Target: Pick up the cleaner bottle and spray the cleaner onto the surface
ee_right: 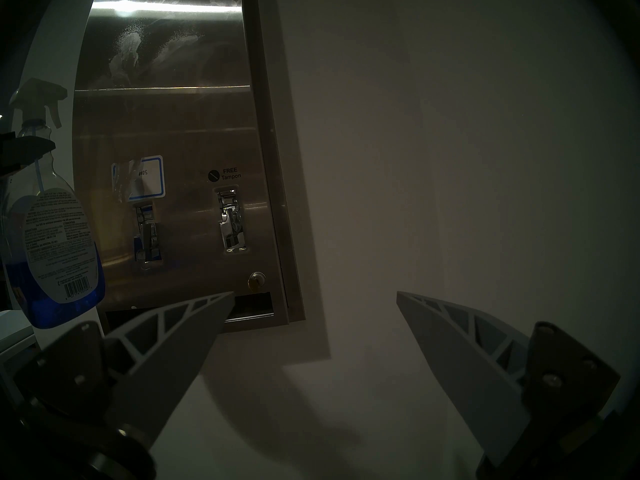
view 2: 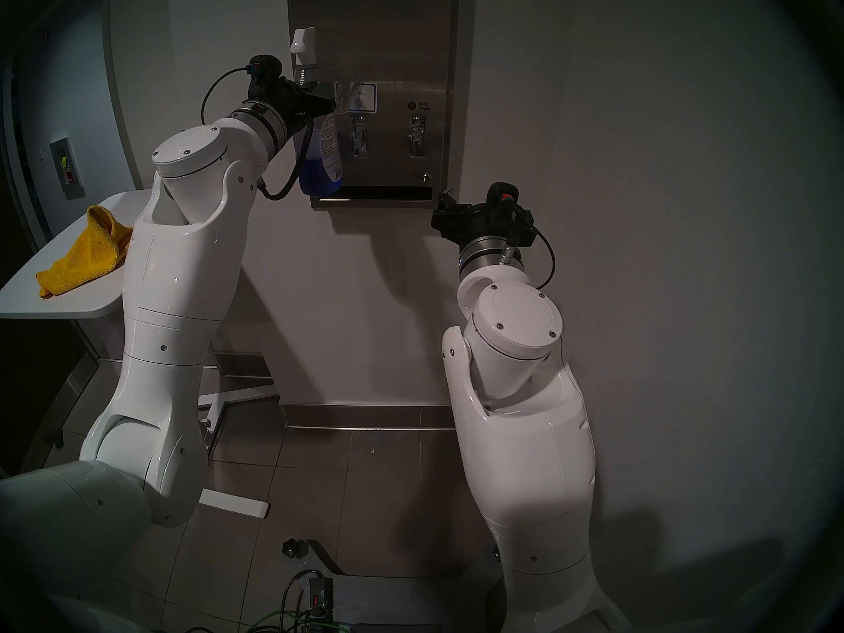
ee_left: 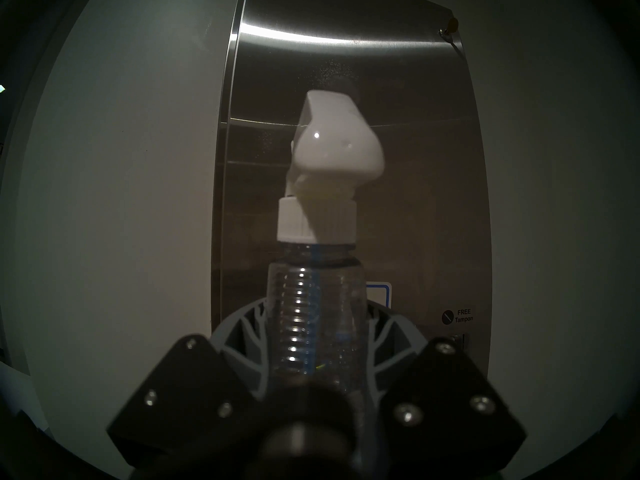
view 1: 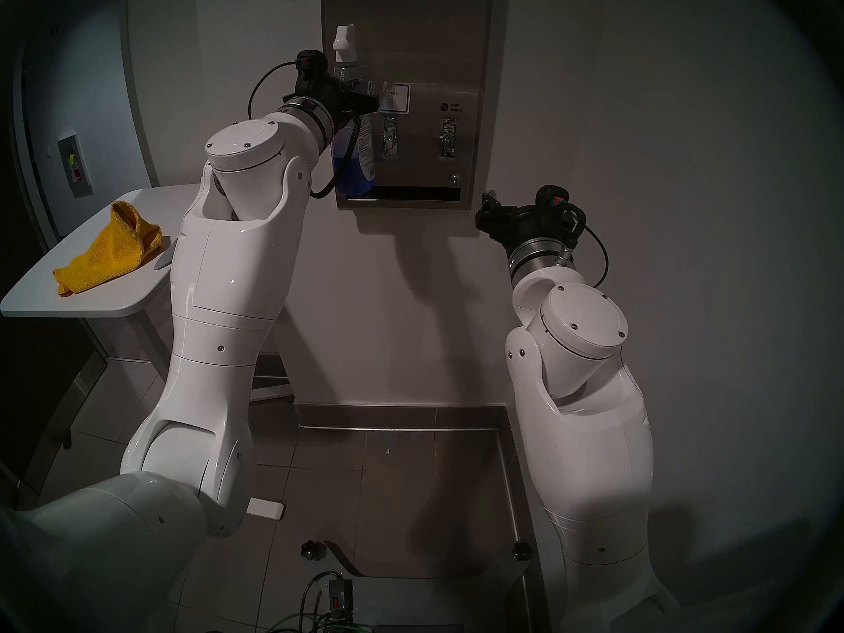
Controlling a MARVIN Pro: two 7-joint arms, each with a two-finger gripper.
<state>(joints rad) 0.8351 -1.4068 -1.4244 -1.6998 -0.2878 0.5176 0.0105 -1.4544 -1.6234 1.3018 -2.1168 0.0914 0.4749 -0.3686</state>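
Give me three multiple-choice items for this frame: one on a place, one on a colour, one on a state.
1. Where is the yellow cloth?
A. On the white table, on the left arm's side
B. Draped over the right arm
C. On the floor tiles

2. What colour is the liquid in the cleaner bottle?
A. Green
B. Blue
C. Orange

3. How do the right gripper jaws stand?
A. Shut on the cloth
B. Shut on the bottle
C. Open, holding nothing

Answers:
1 A: both head views show the cloth lying on the tabletop.
2 B: deep blue shows through the clear lower body.
3 C: the right wrist view shows the jaws wide apart with only wall between them, while the left gripper clamps the bottle's neck before the steel dispenser panel.
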